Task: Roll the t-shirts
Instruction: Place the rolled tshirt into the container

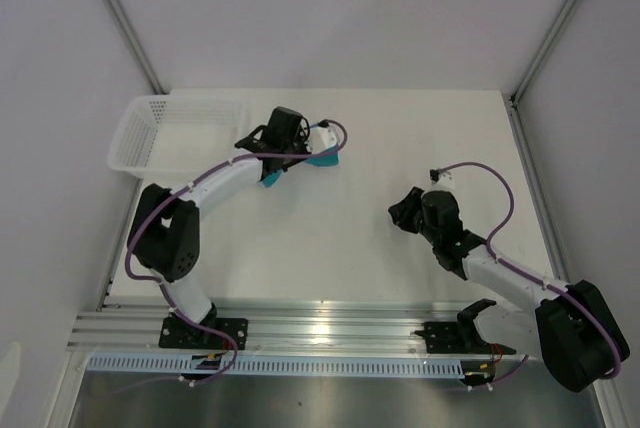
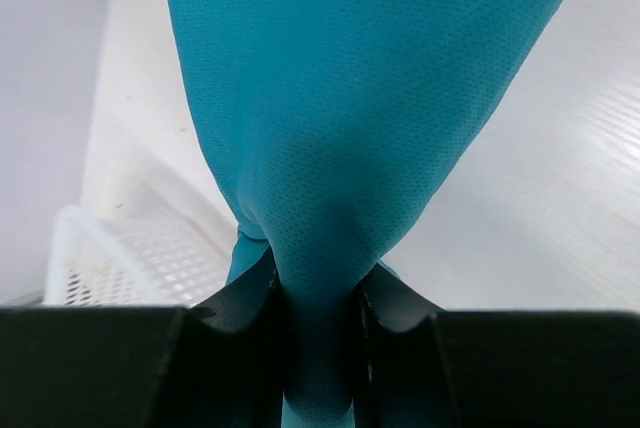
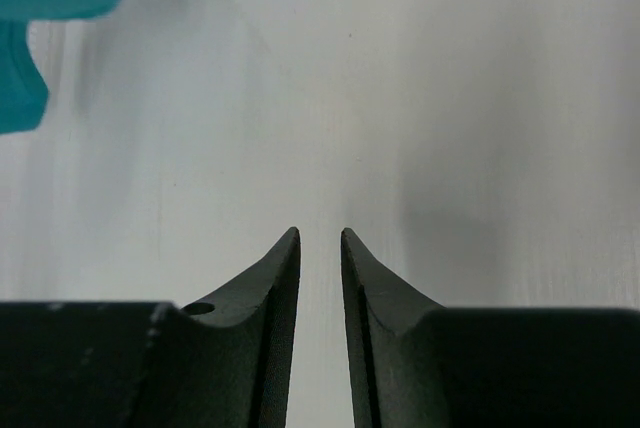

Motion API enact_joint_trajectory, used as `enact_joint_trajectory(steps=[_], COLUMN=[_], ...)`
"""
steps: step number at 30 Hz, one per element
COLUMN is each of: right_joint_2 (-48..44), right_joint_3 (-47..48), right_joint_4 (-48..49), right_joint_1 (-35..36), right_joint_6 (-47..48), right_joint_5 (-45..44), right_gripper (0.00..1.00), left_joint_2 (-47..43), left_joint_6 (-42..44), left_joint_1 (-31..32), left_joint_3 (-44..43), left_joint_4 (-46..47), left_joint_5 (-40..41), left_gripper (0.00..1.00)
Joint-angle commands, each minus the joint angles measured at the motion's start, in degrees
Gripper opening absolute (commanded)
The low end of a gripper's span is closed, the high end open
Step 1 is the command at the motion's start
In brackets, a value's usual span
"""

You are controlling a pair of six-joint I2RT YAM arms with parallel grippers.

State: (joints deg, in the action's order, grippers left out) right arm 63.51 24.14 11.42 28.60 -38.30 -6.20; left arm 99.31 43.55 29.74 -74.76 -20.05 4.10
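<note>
The left arm [image 1: 215, 183] reached out to the far left part of the tabletop [image 1: 330, 268], its wrist just right of the white mesh basket [image 1: 180, 108] that sat at the far left corner. Its jaws were pinching the teal t-shirt [image 2: 330, 148]. In the left wrist view a gathered neck of the cloth ran tightly between the two black fingers [image 2: 245, 298], then fanned out wide beyond them and filled most of that view. From above only small bits of teal showed (the wrist hid the rest), one at the right of the wrist and one on its near side. Whether the cloth touched the tabletop there could not be told. The basket's mesh wall showed at the lower left of the left wrist view, just beside the fingers.

The right arm [image 1: 500, 273] lay over the right half of the tabletop, well apart from the shirt, with its wrist pointing left towards the middle. Its jaws were drawn almost together, with only a thin slit between the tips and nothing caught in it. Bare white tabletop lay under them, and a blurred teal edge of the shirt sat in the upper left corner of the right wrist view. A purple cable [image 1: 500, 188] looped along each arm
</note>
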Motion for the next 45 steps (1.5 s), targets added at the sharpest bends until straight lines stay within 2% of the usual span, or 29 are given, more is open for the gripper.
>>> enact_joint_trajectory(steps=[1, 8, 14, 18, 26, 34, 41, 45], right_joint_2=[-1.5, -2.4, -3.4, -4.8, -6.8, -7.9, -7.8, -8.0], right_joint_3=[-0.6, -1.6, -1.7, -1.8, -2.4, -2.4, -2.2, -1.9], right_joint_4=[0.1, -0.3, -1.8, -3.7, -6.1, -7.7, -8.5, -9.1], right_joint_1=[-0.4, -0.6, -0.6, -0.6, -0.6, -0.7, -0.6, -0.6], right_joint_6=[0.8, 0.3, 0.2, 0.1, -0.1, -0.7, -0.6, -0.7], right_joint_5=[-1.5, -2.0, -2.7, -3.9, -5.3, -5.9, -6.1, -6.1], right_gripper=[0.27, 0.27, 0.27, 0.27, 0.27, 0.27, 0.27, 0.28], left_joint_2=[-2.8, -2.8, 1.1, 4.0, 6.5, 10.1, 12.0, 13.2], left_joint_6=[-0.7, -2.4, 4.1, 8.6, 16.8, 19.5, 25.6, 26.2], left_joint_1=[-4.4, -15.0, -22.4, -27.4, -31.2, -34.2, -35.0, -36.3], left_joint_3=[-6.8, -15.7, -19.5, -17.8, -10.5, -9.4, -7.0, -8.6], left_joint_4=[0.4, 0.0, 3.5, 7.4, 9.8, 9.7, 13.0, 10.3], left_joint_5=[1.8, 4.7, 7.0, 7.7, 2.0, 1.2, 2.2, 0.6], left_gripper=[0.01, 0.01, 0.01, 0.01, 0.01, 0.01, 0.01, 0.01])
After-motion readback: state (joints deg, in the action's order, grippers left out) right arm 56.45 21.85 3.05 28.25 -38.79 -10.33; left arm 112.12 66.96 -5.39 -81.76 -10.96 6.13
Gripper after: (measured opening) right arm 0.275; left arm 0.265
